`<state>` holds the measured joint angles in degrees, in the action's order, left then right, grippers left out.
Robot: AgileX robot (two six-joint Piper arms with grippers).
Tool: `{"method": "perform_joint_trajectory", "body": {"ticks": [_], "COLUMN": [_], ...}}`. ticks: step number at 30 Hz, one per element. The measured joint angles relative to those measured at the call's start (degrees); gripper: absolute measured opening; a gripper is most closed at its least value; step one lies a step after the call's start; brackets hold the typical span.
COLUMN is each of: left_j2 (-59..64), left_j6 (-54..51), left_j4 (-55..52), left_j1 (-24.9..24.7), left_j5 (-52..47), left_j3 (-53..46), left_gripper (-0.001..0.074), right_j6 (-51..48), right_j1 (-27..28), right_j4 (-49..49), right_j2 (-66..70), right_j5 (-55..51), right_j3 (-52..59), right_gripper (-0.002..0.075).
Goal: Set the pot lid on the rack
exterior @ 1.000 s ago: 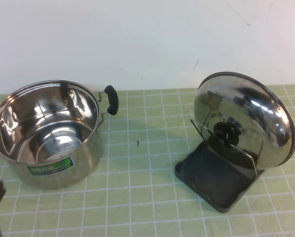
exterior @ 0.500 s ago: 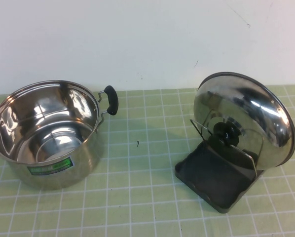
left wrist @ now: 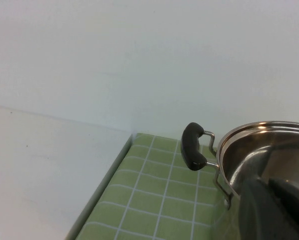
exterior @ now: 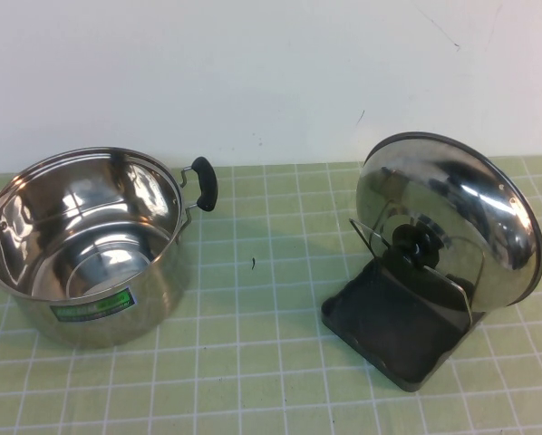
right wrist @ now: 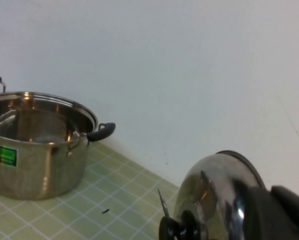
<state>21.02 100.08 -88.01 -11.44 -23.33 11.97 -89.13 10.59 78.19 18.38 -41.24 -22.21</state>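
Note:
The shiny steel pot lid stands on edge in the rack, leaning on its wire loops, black knob facing the front left. The rack is a dark grey tray at the right of the mat. Neither gripper shows in the high view. In the right wrist view the lid is close, and my right gripper is a dark blurred shape just beside it. In the left wrist view my left gripper is a dark shape close beside the pot. Neither gripper holds anything that I can see.
A deep steel pot with black side handles and a green label stands open at the left of the green checked mat. A white wall runs along the back. The mat's left edge borders a white surface.
A dark piece of my left arm that showed at the lower left edge of the high view one second ago has moved out of view. The lid, rack and pot have not moved.

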Motion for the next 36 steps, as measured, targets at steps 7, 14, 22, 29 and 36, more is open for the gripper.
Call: {"method": "perform_joint_trajectory", "body": {"ticks": [7,14,22,29,36], "left_j2": [0.0,0.0,0.0,0.0,0.0], "left_j6": [-0.36,-0.36,-0.48,-0.48,-0.48], "left_j4": [0.0,0.0,0.0,0.0,0.0], "left_j1": [0.0,0.0,0.0,0.0,0.0], "left_j5": [0.0,0.0,-0.12,-0.21,-0.23], "left_j3": [0.0,0.0,0.0,0.0,0.0], "left_gripper": [-0.0001,-0.0001,-0.0001,-0.0001,-0.0001], "right_j6": [0.0,-0.61,44.16,71.4,75.61], "right_j1": [0.0,-0.03,-0.03,-0.14,-4.14], "right_j4": [0.0,-3.3,-50.25,-73.29,-75.26], "right_j2": [0.0,-0.72,-10.81,-18.77,-19.1], "right_j5": [0.0,12.2,19.55,35.76,35.4], "right_j3": [0.0,4.29,11.85,22.33,23.75], "right_gripper": [0.0011,0.001,0.001,0.001,0.001]}}
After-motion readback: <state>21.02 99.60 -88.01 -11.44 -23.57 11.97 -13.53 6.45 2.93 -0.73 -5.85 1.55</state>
